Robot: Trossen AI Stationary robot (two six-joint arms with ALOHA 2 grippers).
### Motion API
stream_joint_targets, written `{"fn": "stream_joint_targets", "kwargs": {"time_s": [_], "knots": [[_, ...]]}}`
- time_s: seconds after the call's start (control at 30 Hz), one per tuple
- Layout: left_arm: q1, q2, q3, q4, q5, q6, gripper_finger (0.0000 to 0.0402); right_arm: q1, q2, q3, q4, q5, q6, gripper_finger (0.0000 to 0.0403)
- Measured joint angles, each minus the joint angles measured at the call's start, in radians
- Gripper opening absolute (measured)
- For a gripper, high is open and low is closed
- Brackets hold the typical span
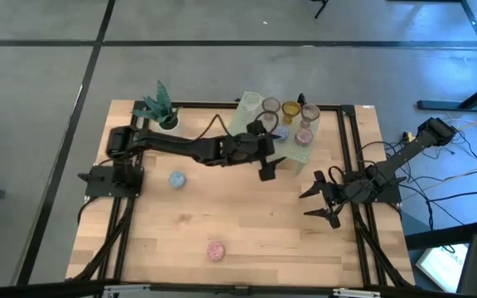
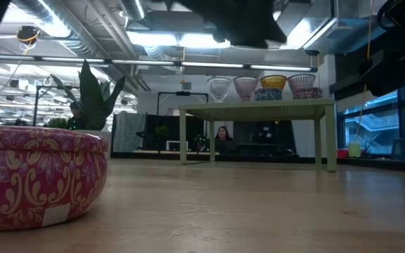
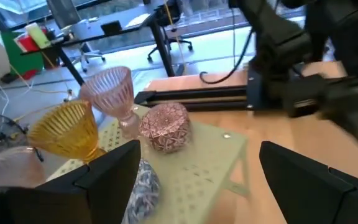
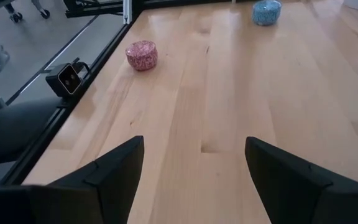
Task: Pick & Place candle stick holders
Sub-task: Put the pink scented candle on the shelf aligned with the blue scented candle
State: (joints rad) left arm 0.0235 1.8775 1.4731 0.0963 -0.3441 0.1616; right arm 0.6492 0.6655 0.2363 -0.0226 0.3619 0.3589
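A pale green rack [image 1: 301,151] stands at the table's far middle and carries several glass candle holders, among them an amber cup [image 3: 64,130], a pink goblet [image 3: 110,93], a pink patterned round one [image 3: 165,127] and a grey patterned one [image 3: 143,183]. My left gripper [image 1: 269,168] is open over the rack's near edge and holds nothing; the grey holder is close beside one of its fingers. A blue holder [image 1: 177,179] and a pink holder [image 1: 215,251] rest on the table. My right gripper [image 1: 315,203] is open and empty at the table's right.
A small potted plant [image 1: 162,109] stands at the far left. In the low view the pink holder [image 2: 34,176] fills the near left and the rack [image 2: 255,105] shows far off. A small camera [image 4: 70,76] sits at the table's near edge.
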Motion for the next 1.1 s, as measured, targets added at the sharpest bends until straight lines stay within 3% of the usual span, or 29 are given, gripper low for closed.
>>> {"fn": "stream_joint_targets", "kwargs": {"time_s": [0.23, 0.4, 0.53, 0.67, 0.9, 1.1], "knots": [[-0.115, -0.183, 0.0, -0.337, -0.046, -0.126, 0.0327, -0.001, 0.0, 0.0, 0.008, 0.001, -0.045, 0.0283], [-0.201, -0.312, -0.005, -0.613, -0.093, -0.329, 0.0327, -0.004, 0.001, 0.0, 0.02, 0.004, 0.001, 0.0283], [-0.288, -0.373, -0.081, -0.705, -0.108, -0.456, 0.0327, -0.004, 0.001, 0.0, 0.026, 0.004, 0.004, 0.0283], [-0.407, -0.377, -0.207, -0.635, -0.109, -0.472, 0.0327, -0.004, 0.001, 0.0, 0.035, 0.004, 0.009, 0.0283], [-0.594, -0.321, -0.464, -0.204, -0.12, -0.517, 0.0327, -0.004, 0.001, 0.0, 0.035, 0.004, 0.0, 0.0283], [-0.691, -0.26, -0.59, 0.083, -0.149, -0.572, 0.0327, -0.004, 0.001, 0.0, 0.042, 0.011, 0.0, 0.0283]]}}
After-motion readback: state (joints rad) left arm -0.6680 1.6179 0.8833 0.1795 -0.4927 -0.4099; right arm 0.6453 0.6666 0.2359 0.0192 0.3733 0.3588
